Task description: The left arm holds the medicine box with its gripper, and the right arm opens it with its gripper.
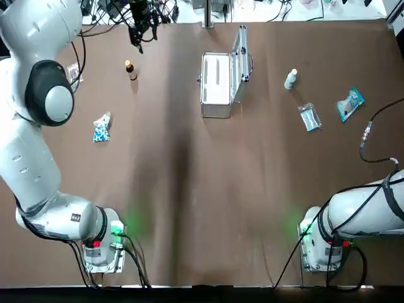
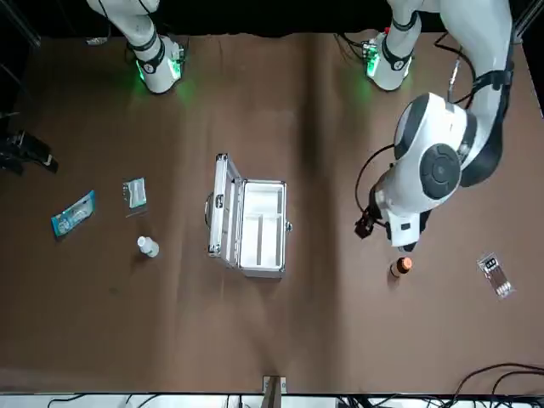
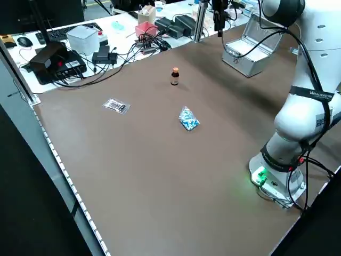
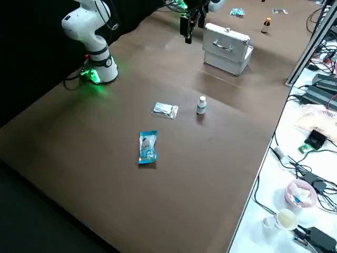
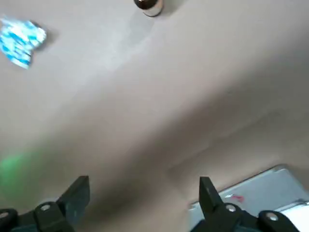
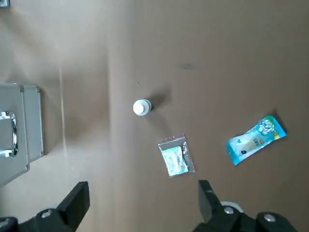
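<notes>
The open medicine box (image 1: 216, 79) lies outside both spread jaws, nearer the left pair.

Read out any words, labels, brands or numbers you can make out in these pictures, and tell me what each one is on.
No text here is legible.
Left arm: a line of dark lettering, too small to read.
Clear sachet: black print, too small to read.
Blue packet: printed design, any wording unreadable.
Medicine box: a small red mark, blurred.
</notes>
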`<action>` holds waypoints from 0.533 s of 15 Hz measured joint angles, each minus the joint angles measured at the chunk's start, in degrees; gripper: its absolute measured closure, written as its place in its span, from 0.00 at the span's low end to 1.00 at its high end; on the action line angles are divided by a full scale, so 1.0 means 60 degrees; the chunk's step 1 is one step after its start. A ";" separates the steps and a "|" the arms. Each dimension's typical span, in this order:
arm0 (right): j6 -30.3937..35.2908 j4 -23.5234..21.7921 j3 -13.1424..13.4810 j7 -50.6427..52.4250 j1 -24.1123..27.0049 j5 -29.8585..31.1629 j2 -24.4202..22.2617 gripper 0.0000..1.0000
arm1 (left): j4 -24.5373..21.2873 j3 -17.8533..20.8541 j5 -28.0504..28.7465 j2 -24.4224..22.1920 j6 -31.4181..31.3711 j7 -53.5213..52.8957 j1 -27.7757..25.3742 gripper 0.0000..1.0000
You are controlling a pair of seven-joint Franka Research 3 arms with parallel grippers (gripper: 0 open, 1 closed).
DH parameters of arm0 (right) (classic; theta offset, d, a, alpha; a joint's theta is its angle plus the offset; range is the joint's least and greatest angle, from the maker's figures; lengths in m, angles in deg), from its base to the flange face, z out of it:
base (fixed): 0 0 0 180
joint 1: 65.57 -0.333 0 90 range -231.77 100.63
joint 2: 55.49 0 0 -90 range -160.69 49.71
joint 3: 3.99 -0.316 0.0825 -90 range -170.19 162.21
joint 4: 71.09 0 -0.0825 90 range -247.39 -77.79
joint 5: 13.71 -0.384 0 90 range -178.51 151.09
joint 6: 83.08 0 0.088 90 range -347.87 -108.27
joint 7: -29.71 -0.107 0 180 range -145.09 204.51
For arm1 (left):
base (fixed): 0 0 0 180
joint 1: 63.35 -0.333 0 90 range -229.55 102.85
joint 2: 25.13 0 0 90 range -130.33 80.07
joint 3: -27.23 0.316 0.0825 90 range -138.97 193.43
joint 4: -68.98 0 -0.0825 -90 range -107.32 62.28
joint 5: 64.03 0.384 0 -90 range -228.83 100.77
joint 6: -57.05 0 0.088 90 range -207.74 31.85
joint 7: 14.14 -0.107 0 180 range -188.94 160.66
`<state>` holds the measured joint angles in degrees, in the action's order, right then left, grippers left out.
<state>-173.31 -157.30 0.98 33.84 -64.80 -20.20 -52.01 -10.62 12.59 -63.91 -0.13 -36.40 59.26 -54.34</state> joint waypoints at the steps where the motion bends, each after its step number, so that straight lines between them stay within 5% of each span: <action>1: -0.0023 -0.0029 0.0000 -0.0069 -0.0022 0.0025 0.0002 0.01 | 0.0058 0.0002 0.0035 -0.0071 0.0368 -0.0482 -0.0082 0.00; 8: -0.0017 -0.0103 -0.0009 -0.0173 -0.0363 0.0965 0.0001 0.01 | 0.0253 0.0007 0.0098 -0.1024 0.1971 -0.4586 -0.1687 0.00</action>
<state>-173.41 -157.92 0.93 32.81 -66.98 -14.41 -52.00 -9.10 12.63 -63.32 -6.27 -24.57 31.75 -64.46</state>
